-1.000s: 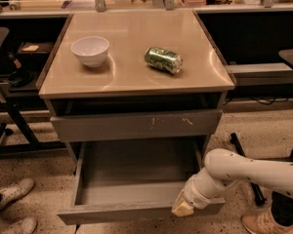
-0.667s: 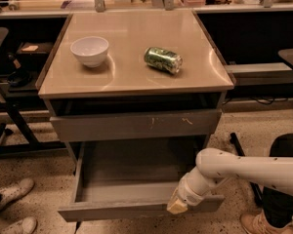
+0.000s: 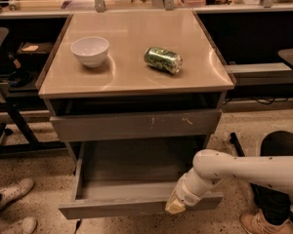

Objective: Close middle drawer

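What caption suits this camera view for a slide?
Gripper at the front edge of the open middle drawer, under a cabinet top holding a white bowl and a tipped green can.

A glossy beige table [image 3: 136, 74] carries a white bowl [image 3: 90, 50] near its left edge and a green, seemingly mottled can [image 3: 163, 60] toward its right edge. Below, a grey drawer [image 3: 112, 126] bears pale scratches, and the middle drawer [image 3: 127, 167] is plain grey. A cream hand [image 3: 176, 206] on a white arm [image 3: 244, 172] sits at its front right.

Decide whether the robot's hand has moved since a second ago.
Yes. The hand, at the front edge of the middle drawer, has shifted slightly left, away from the right corner of the cabinet top.
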Robot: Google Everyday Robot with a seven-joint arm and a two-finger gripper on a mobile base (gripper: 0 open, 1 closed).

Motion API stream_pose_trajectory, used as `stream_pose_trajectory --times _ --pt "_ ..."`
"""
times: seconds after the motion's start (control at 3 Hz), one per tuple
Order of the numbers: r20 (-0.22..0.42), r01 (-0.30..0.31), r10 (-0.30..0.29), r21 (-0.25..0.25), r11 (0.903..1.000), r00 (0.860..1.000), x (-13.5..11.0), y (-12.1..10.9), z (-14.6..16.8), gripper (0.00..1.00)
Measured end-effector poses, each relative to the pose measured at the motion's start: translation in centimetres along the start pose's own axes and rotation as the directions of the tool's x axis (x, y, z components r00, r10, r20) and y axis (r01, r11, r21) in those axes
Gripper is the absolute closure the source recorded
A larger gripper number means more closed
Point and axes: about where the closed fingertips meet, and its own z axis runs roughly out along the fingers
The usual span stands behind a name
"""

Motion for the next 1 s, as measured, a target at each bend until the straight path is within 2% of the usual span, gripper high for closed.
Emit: stream_pose_trajectory --times 0.33,0.67,1.0 --pt "0.011 -0.008 0.008 0.019 0.9998 1.000 -0.1 -1.1 0.1 1.00" --pt "0.011 -0.008 0.008 0.019 0.9998 1.000 -0.1 -1.1 0.1 1.00" --pt "0.020 -0.009 0.008 0.038 0.9992 1.000 -0.4 -2.5 0.0 1.00"
